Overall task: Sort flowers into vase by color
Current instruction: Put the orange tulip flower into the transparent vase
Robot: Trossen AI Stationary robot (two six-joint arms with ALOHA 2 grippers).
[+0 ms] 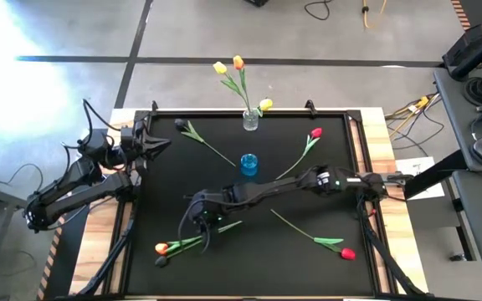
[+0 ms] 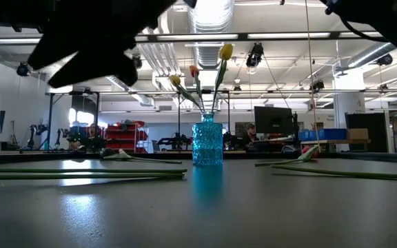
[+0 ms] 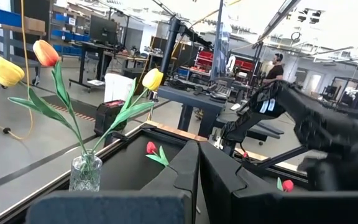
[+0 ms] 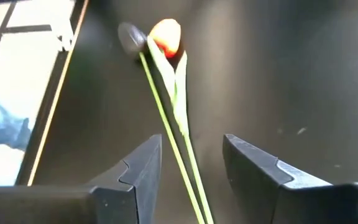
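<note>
Two flowers lie side by side at the near left, one with an orange head (image 1: 161, 247) (image 4: 165, 36) and one with a dark head (image 4: 129, 37). My right gripper (image 1: 201, 230) (image 4: 191, 146) hangs open over their green stems (image 4: 179, 155), one finger on either side, touching nothing. Two red flowers (image 1: 315, 134) (image 1: 346, 252) and another dark-headed one (image 1: 192, 132) lie flat on the mat. A clear vase (image 1: 250, 121) (image 3: 84, 174) at the far edge holds two yellow tulips and an orange one. My left gripper (image 1: 156, 142) (image 3: 198, 163) waits shut at the far left.
A small blue vase (image 1: 248, 164) (image 2: 207, 143) stands upright at the mat's middle, just beyond my right arm (image 1: 308, 180), which reaches across the table from the right. A raised frame (image 1: 354, 167) borders the black mat.
</note>
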